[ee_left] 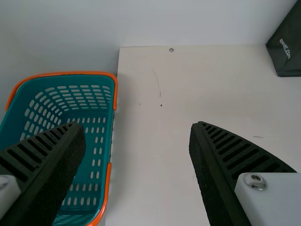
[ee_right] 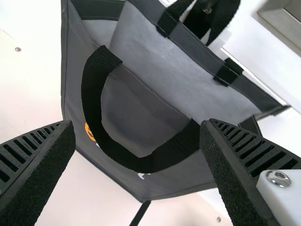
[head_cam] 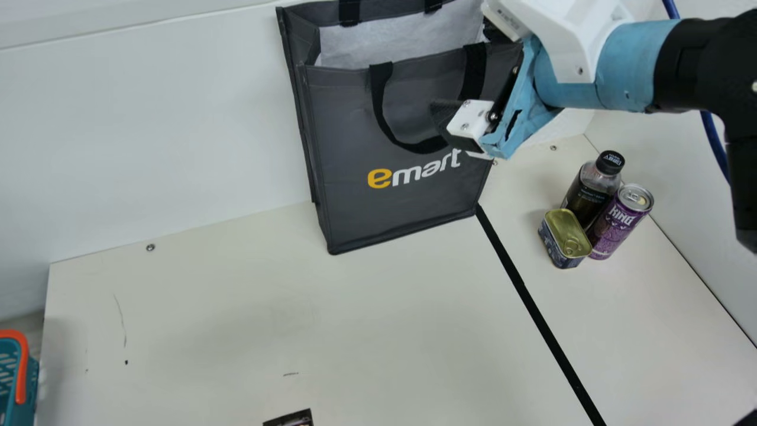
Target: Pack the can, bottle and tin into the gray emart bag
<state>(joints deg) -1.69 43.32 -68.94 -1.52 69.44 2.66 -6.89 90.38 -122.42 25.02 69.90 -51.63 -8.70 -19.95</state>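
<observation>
The right gripper [head_cam: 464, 72] is wide open and empty, close over the upright gray fabric bag [head_cam: 408, 204], whose looped black strap [ee_right: 92, 106] hangs in its way. The left gripper [ee_left: 138, 134], also spread and empty, is well apart from the bag, near an orange-rimmed teal plastic basket [ee_left: 66, 80]. Right of the bag, past a black floor-like stripe [head_cam: 520, 284] on the table, a black-capped dark bottle [head_cam: 582, 198], purple metal can [head_cam: 615, 228] and gold-lidded tin [head_cam: 566, 232] stand close together, well below the right gripper.

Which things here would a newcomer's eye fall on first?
Probably the gray bag at the back wall, with the open right gripper near its handles. Next come the purple can, dark bottle and tin, clustered on the table to its right. Then the teal basket past the table's left edge.
</observation>
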